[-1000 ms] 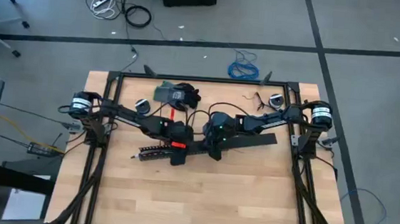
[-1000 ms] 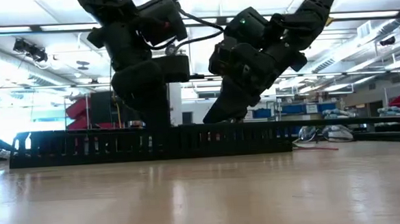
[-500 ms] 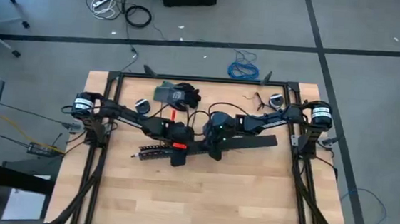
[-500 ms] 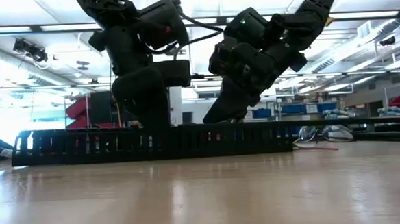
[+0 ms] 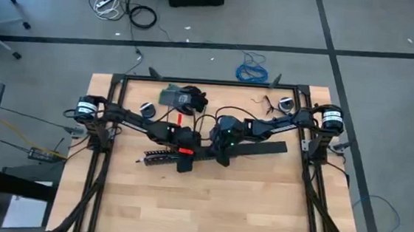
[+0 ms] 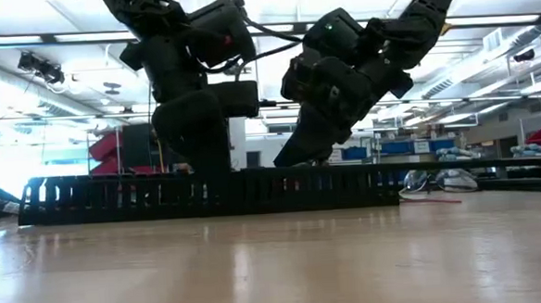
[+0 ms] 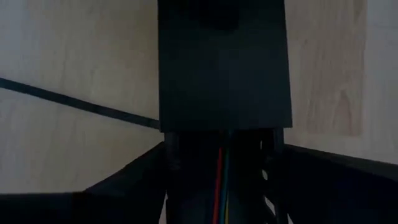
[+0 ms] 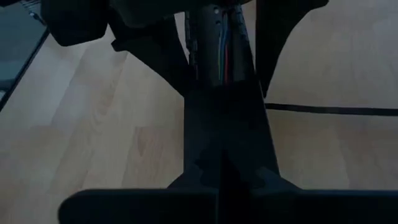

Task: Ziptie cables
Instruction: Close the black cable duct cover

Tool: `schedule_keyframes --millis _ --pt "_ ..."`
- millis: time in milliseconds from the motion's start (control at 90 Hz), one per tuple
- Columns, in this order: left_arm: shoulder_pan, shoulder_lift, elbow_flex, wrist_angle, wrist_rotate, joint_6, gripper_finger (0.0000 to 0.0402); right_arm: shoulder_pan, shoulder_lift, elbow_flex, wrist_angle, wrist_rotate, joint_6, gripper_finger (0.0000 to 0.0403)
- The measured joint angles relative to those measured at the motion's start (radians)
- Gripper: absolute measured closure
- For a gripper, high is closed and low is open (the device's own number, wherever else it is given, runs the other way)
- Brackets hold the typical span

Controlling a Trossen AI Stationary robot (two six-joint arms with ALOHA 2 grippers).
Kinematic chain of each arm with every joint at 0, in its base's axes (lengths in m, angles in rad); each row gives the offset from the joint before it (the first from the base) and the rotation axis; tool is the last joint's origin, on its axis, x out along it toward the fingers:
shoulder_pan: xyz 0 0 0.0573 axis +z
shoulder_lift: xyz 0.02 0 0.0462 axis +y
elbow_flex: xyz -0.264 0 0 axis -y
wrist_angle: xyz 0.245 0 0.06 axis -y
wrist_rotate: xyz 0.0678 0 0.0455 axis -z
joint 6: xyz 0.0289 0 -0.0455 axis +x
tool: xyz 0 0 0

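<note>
Only wrist views show cables [image 7: 221,180] inside slotted duct [image 6: 208,192] (pincer states: cannot tell).

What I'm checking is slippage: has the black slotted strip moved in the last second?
Yes, slightly: in the low view the strip has crept right, its right end nearer the red wire behind.

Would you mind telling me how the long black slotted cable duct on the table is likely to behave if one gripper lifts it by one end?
The slotted cable duct looks stiff: it lies straight along the table, so it would probably lift without drooping. Its comb-like walls look thin, so it is likely light for its length. Being long, it may pivot if raised off-centre, and the coloured wires lying inside could slide.
</note>
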Motion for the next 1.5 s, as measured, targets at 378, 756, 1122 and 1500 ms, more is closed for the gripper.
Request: schedule_keyframes --millis 378,756,1122,1500 --pt "-0.001 0.0 0.0 -0.012 0.0 -0.001 0.016 0.013 0.108 0.078 0.051 -0.026 -0.046 0.0403" --pt "0.0 0.0 0.002 -0.026 -0.004 -0.005 0.016 0.022 -0.049 0.08 -0.138 0.125 -0.104 0.0402" --pt "0.0 0.0 0.002 -0.032 -0.003 -0.005 0.016 0.038 -0.077 0.079 -0.323 0.121 -0.09 0.0402" --pt "0.0 -0.002 0.001 -0.05 0.002 -0.004 0.016 0.023 0.043 0.084 -0.136 0.01 -0.064 0.0403"
